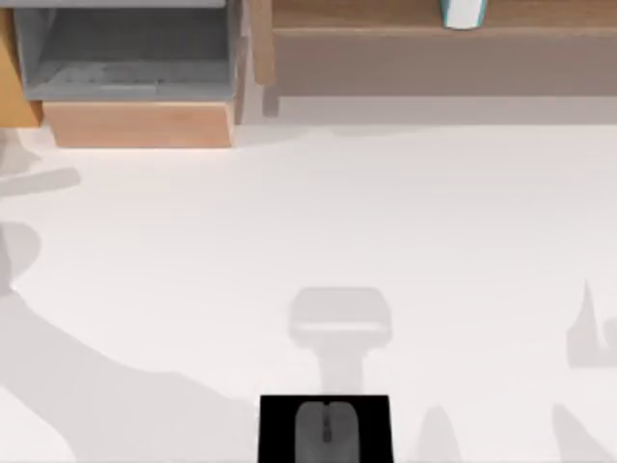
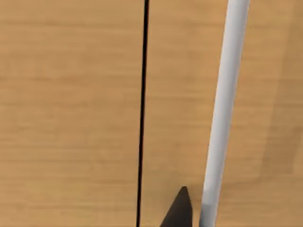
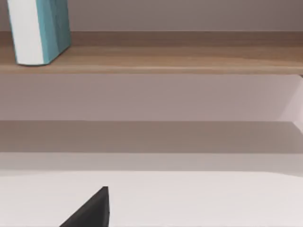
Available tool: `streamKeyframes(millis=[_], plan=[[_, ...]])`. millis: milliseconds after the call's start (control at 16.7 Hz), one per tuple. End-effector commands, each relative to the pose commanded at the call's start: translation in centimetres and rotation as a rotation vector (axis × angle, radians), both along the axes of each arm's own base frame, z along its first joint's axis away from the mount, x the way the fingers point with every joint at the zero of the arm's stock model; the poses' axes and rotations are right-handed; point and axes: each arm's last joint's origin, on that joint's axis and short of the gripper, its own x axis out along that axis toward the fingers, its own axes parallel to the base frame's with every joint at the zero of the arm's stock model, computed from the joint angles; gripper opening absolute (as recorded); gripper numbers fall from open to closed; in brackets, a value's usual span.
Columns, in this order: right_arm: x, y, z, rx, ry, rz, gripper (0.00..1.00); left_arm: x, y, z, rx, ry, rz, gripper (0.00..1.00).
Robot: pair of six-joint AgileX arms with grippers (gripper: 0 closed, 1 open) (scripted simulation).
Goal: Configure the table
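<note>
The white table (image 1: 318, 222) spreads across the top view, with soft arm shadows along its left, right and near sides. In the left wrist view a dark part of my left gripper (image 2: 179, 212) sits close to a light wooden front (image 2: 71, 113) with a thin black seam, right beside a pale grey bar handle (image 2: 222, 113). A dark part of my right gripper (image 3: 92, 212) hovers low over the table (image 3: 199, 198), facing the wooden shelf unit (image 3: 180, 59).
A grey box with a wood front (image 1: 135, 77) stands at the back left. The wooden shelf unit (image 1: 434, 58) runs along the back right, carrying a teal and white object (image 1: 463, 12) (image 3: 40, 30). A black and grey part of my own body shows (image 1: 275, 429) at the near edge.
</note>
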Motion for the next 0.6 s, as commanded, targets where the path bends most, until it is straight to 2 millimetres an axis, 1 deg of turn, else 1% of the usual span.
streamKeyframes(millis=[120,180,360,600], plan=[[0.0,0.0,0.0,0.0,0.0,0.0,1.0,0.0,0.0,0.0,0.0,0.0,0.0,1.0],[0.0,0.0,0.0,0.0,0.0,0.0,1.0,-0.5,0.2,-1.3,-0.021,0.04,0.008,1.0],[0.0,0.0,0.0,0.0,0.0,0.0,1.0,-1.2,0.3,-1.1,-0.02,0.037,0.012,1.0],[0.0,0.0,0.0,0.0,0.0,0.0,1.0,-3.3,0.4,-1.1,-0.021,0.037,0.01,1.0]])
